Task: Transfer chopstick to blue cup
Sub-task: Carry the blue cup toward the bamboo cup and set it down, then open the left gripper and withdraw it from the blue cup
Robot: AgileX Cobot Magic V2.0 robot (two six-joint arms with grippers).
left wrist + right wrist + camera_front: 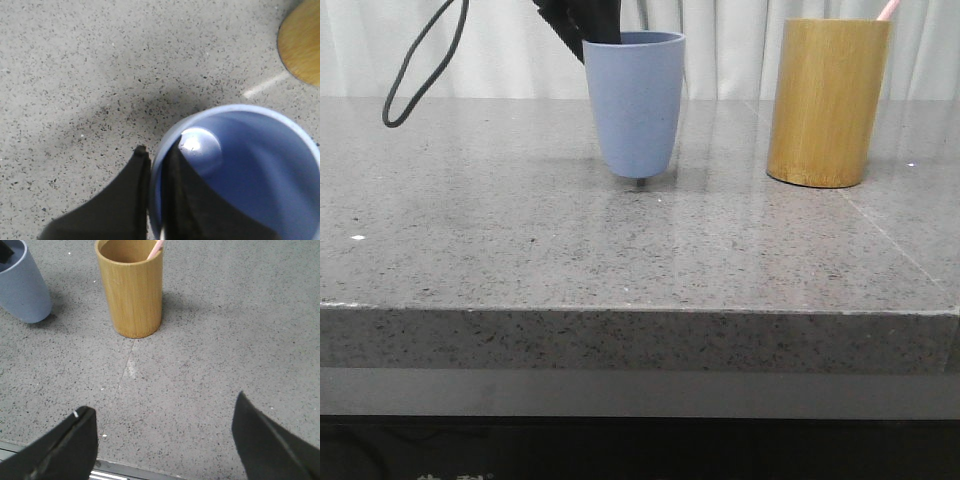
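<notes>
The left hand (155,200) is clamped on the rim of the blue cup (634,100), one finger inside the wall and one outside, and the cup seems slightly raised from the worktop (520,220). The chopstick (155,249) is standing in the bamboo holder (131,290), well ahead of the right hand (162,440), whose fingers are spread wide and empty. The pink tip should probably be approached from above and pinched gently, while the cup is kept steady.
</notes>
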